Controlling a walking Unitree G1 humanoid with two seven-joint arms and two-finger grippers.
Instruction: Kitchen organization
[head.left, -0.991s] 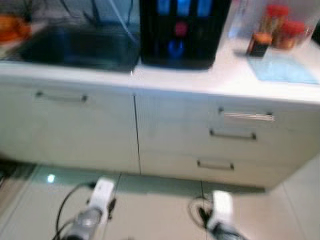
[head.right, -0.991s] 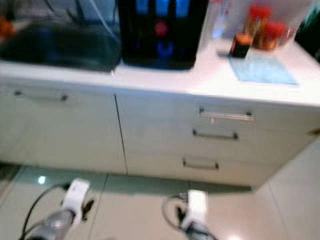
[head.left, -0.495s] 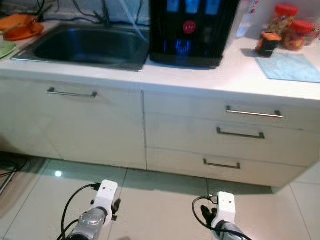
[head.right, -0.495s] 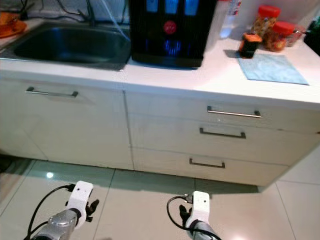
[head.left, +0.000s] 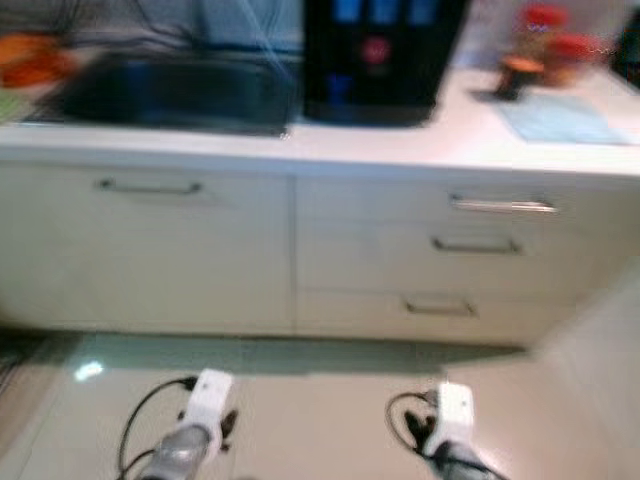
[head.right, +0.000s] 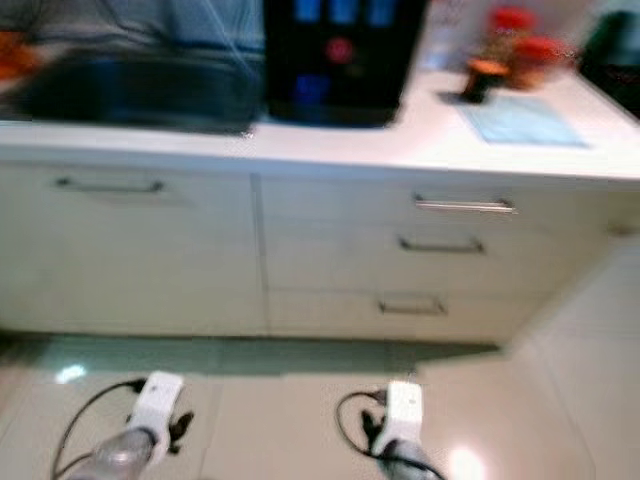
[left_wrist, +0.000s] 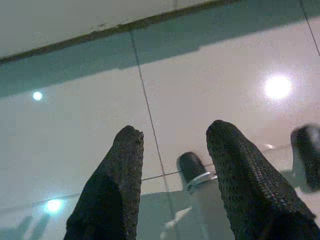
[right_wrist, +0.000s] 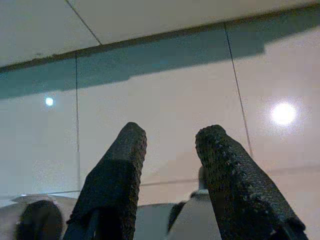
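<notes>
Pale glossy floor tiles (head.left: 330, 400) spread under us and run up to a run of cream cabinets, and we take the black water dispenser (head.left: 380, 55) on the white countertop (head.left: 400, 140) as our landmark. To the dispenser's left sits a dark steel sink (head.left: 170, 90), with something orange (head.left: 30, 55) beyond its far corner; to the dispenser's right stand a few red-lidded jars (head.left: 545, 40) and a small dark orange-capped container (head.left: 510, 75), blurred, beside a flat pale-blue mat (head.left: 560, 115). Below the dispenser and to its right, three shallow drawers (head.left: 470, 250) carry slim metal bar handles; below the sink is one wide cabinet door (head.left: 150, 250) with a similar bar. The head views are soft with blur, so we judge that we are walking or turning in front of the counter, in the approach step, with no item chosen for tidying. Both arms hang low over the tiles: our left gripper (left_wrist: 172, 160) shows its two rubbery, dimpled black fingers parted with nothing between them, and our right gripper (right_wrist: 170, 155) is likewise spread and empty. The likely things to organise are the jars and small container on the counter right of the dispenser. Next we would need to settle, raise an arm to counter height, and reach towards them or a drawer handle.
</notes>
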